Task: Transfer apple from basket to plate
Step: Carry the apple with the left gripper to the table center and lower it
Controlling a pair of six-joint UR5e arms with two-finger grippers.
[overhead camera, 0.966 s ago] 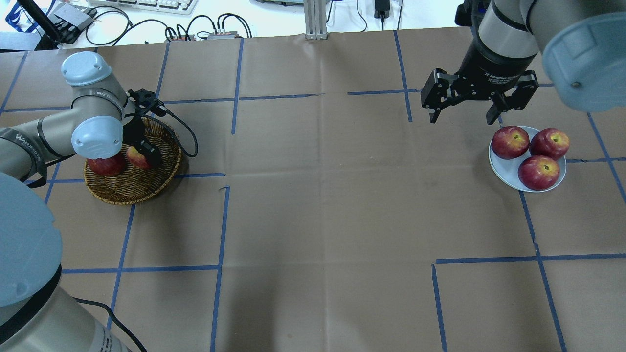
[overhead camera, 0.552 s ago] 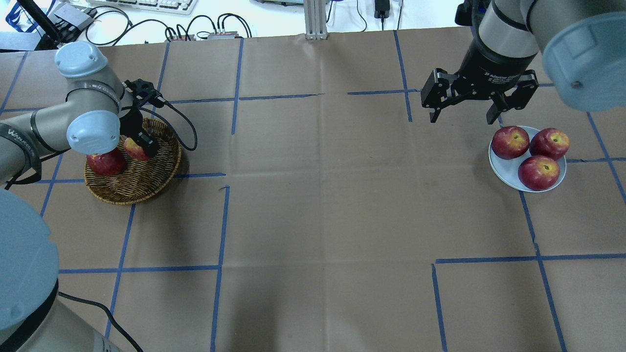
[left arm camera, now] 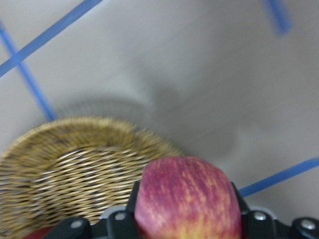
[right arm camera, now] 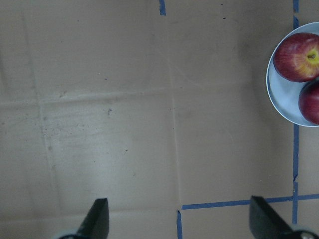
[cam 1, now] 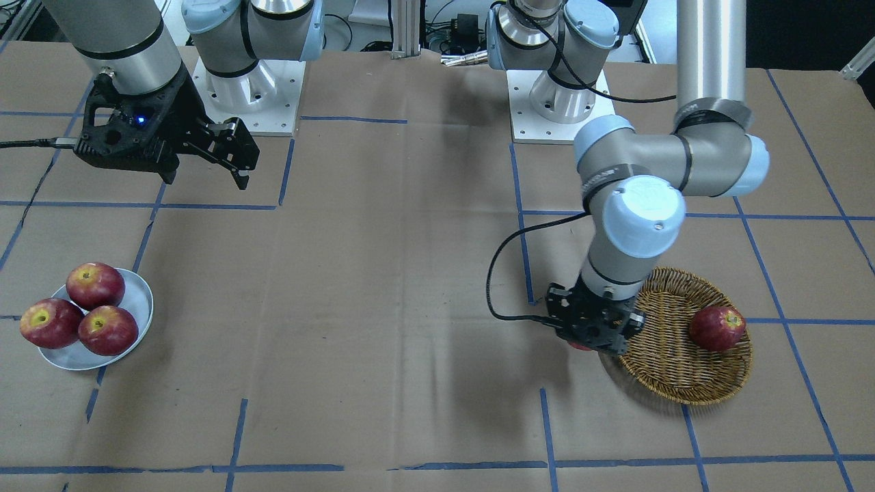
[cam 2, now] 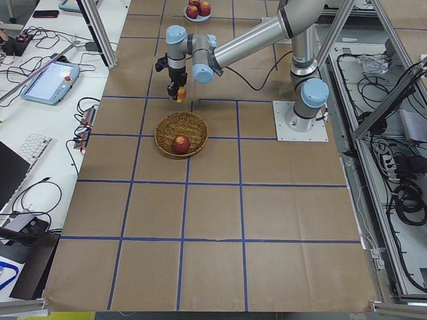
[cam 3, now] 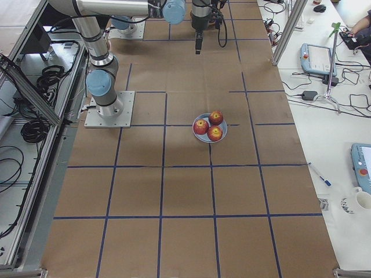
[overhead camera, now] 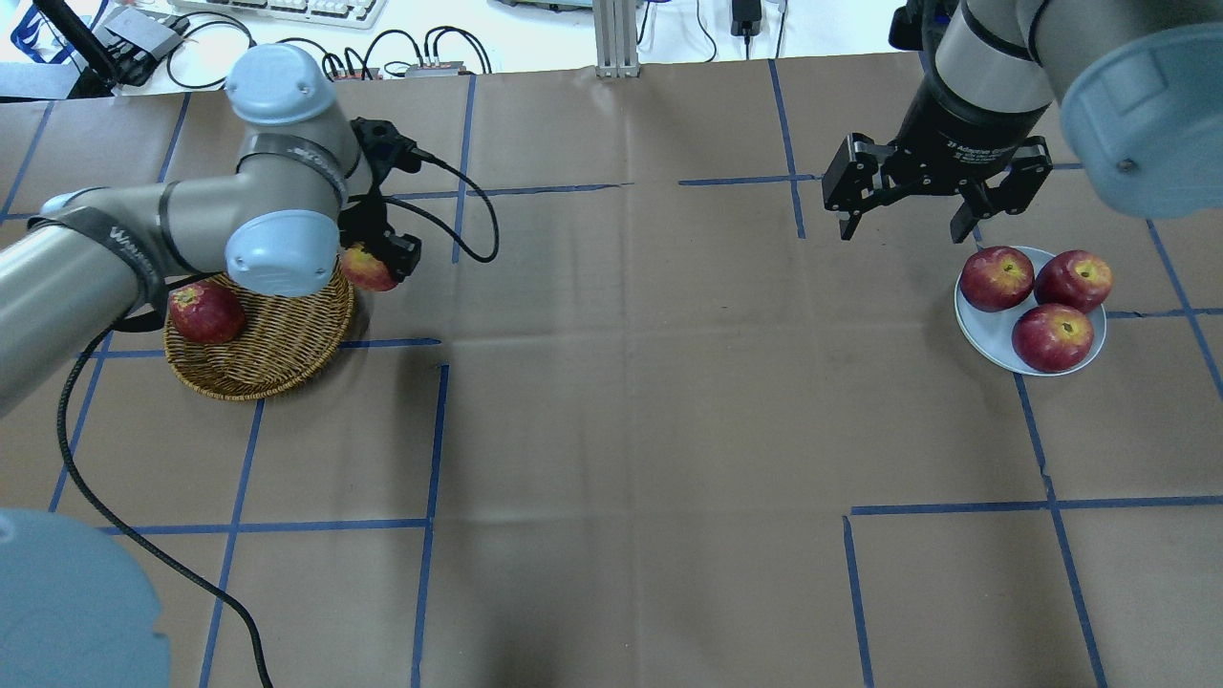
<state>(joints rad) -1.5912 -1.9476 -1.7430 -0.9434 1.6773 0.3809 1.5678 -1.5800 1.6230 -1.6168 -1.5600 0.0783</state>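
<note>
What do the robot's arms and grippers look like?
Both the left arm and right arm are silver-grey tubes with pale blue joint caps. The left gripper and right gripper are black, two-fingered. A black cable runs to the left gripper; white lettering marks the right gripper's base.

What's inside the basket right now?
One dark-red apple lies in the basket. The left arm covers its far rim from overhead; the side view shows nothing else inside.

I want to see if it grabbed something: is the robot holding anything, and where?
The left gripper holds the apple, pinched by its two sides. The right gripper is open and empty.
</note>
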